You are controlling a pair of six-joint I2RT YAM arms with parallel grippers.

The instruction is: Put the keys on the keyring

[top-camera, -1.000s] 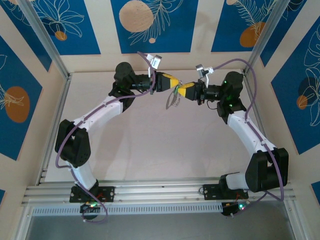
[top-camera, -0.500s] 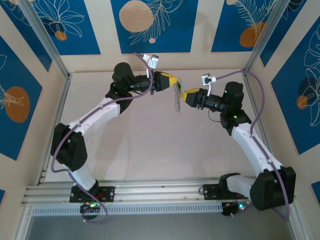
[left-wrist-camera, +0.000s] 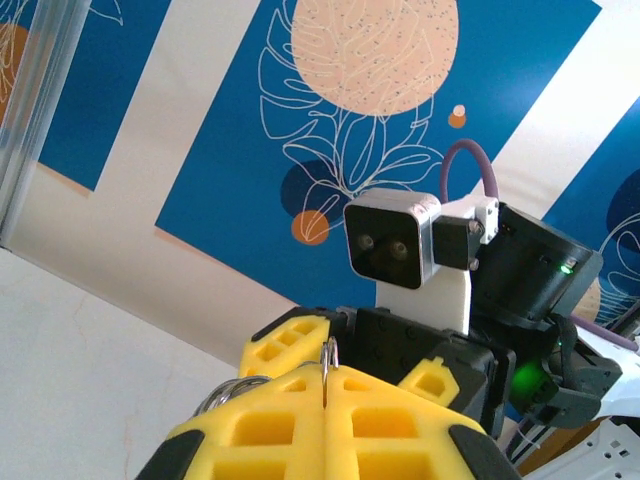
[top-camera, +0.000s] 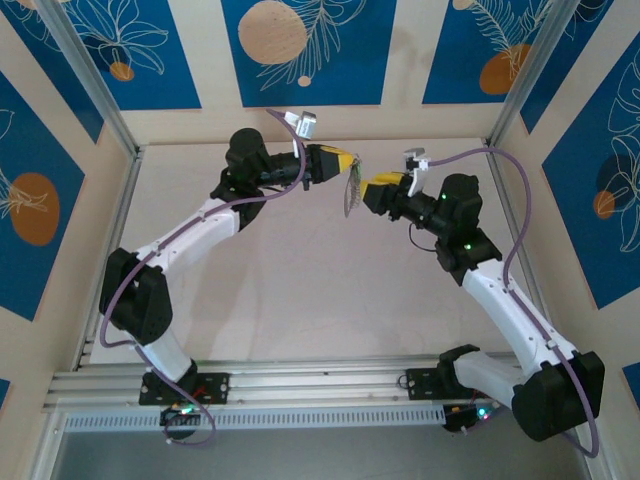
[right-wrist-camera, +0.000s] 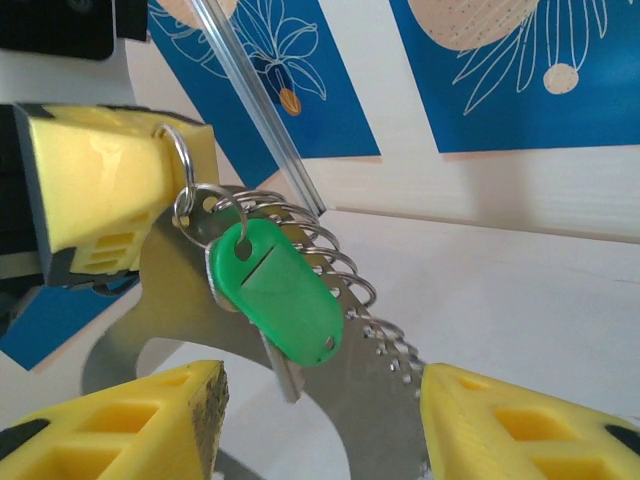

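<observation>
My left gripper [top-camera: 346,160] is shut on a small wire ring [left-wrist-camera: 329,358] at the top of the keyring [right-wrist-camera: 330,330], a grey metal loop with several silvery rings along one edge. It hangs in the air below the left fingers [right-wrist-camera: 100,185]. The key [right-wrist-camera: 280,292], with its green head and short silvery blade, dangles from a ring on the keyring. My right gripper [right-wrist-camera: 322,425] is open, one finger on either side below the key, touching nothing. In the top view the keyring [top-camera: 349,192] hangs between both grippers, the right gripper [top-camera: 374,189] just to its right.
Both grippers meet high over the far middle of the pale table [top-camera: 300,290]. Aluminium frame posts [top-camera: 90,80] and blue patterned walls close the space behind and at the sides. The right wrist's camera [left-wrist-camera: 392,240] faces the left wrist closely.
The right gripper has opened and let go, drew back to the right, then came in again beside the hanging keyring. The left gripper kept its hold and barely moved.
</observation>
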